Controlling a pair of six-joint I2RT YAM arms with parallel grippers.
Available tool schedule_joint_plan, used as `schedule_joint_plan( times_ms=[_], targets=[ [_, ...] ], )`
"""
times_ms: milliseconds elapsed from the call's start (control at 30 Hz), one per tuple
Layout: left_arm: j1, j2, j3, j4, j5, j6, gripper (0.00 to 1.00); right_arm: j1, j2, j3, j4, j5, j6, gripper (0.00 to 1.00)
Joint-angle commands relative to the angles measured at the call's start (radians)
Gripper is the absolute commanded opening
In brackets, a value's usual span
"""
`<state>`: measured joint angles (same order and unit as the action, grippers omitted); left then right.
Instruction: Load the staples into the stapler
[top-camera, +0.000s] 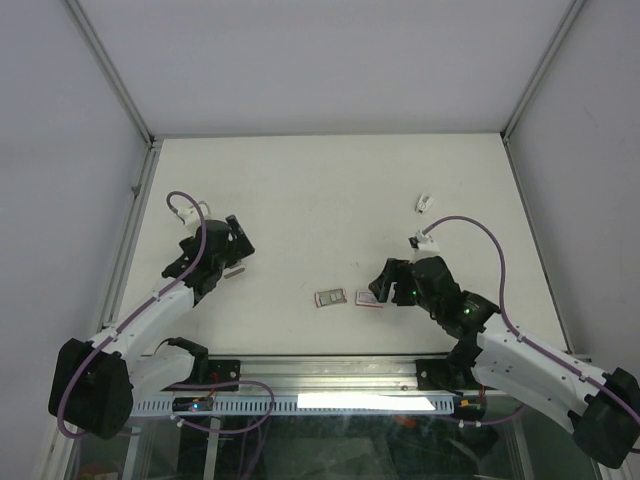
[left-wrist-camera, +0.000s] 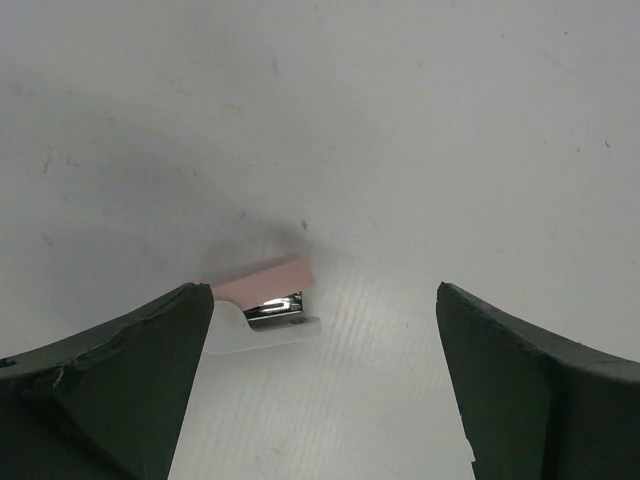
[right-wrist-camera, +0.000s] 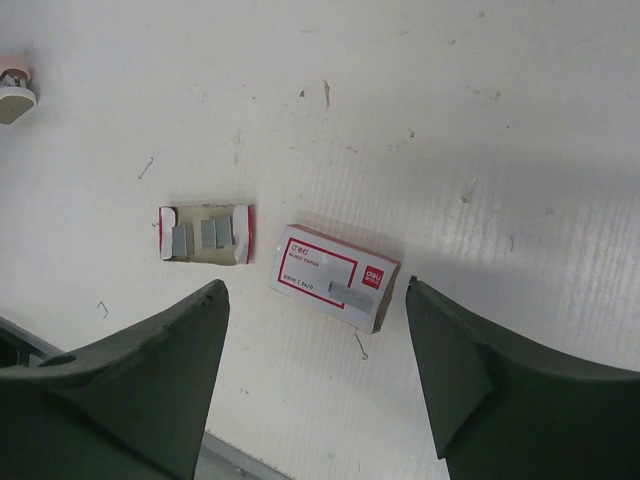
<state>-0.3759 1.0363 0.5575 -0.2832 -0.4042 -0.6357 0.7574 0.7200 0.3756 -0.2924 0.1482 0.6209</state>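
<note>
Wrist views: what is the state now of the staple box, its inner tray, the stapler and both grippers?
Staple box: lying flat, label up, tray taken out, one loose strip on top.
Inner tray: out of the box, face up, staple strips inside.
Stapler: lying flat, not held; open or closed cannot be told.
Left gripper: open, empty.
Right gripper: open, empty, above the box.

Staple box (right-wrist-camera: 335, 277): one. Grey tray (right-wrist-camera: 205, 234): one, holding three staple strips (right-wrist-camera: 208, 233); a fourth strip (right-wrist-camera: 352, 297) on the box. Pink stapler (left-wrist-camera: 268, 292): one. Small white object (top-camera: 423, 203): one.
</note>
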Motion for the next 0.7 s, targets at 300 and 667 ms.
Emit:
schedule_joint_plan(
  times_ms=[300,667],
  targets=[
    [0.059,-0.005,-0.079,-0.012,-0.019,-0.153,0.99,-0.003,-0.019,-0.017,0.082,-0.017,-0.009,0.75],
    [0.061,0.087,-0.072,0.049,0.050,-0.081,0.62,-0.003,-0.035,-0.023,0.067,-0.008,0.000,0.75]
  ],
)
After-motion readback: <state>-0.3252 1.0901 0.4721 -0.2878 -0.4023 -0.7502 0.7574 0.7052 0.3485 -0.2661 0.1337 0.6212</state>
